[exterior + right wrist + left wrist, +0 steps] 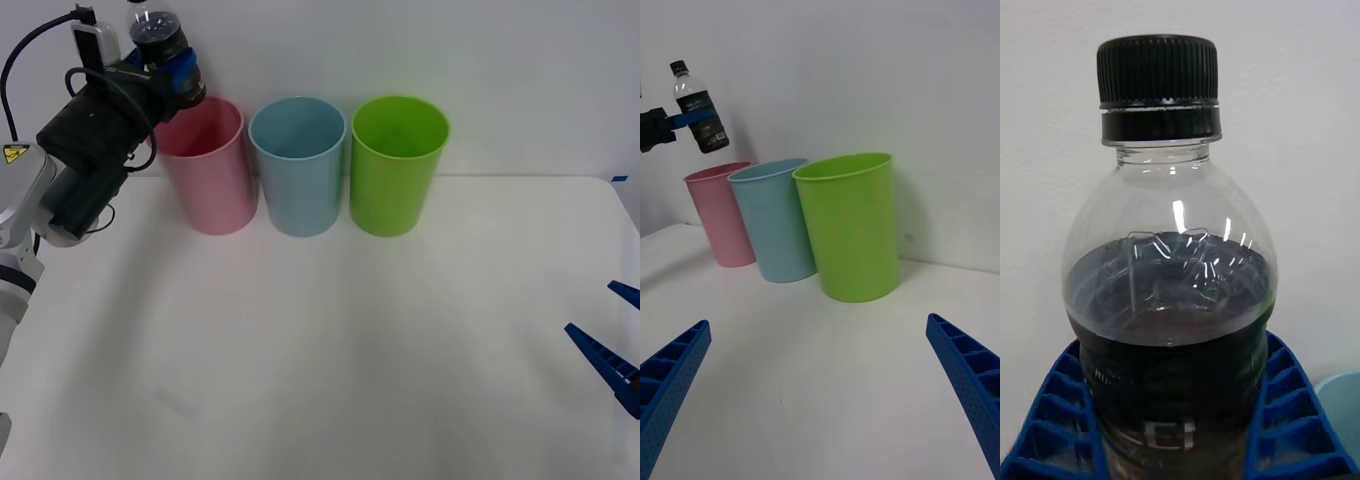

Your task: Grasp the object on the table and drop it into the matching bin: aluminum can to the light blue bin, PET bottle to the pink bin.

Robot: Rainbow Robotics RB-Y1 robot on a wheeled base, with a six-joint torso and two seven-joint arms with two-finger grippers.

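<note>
The left arm is raised at the far left, its black forearm angled up and toward the far side, a black cable looping over it. The left gripper sits high at the arm's tip, its 2 blue ribbed fingers clamped on something between them. The right gripper is held above the table at the near right edge, its 2 blue fingers spread wide apart and holding nothing.
</note>
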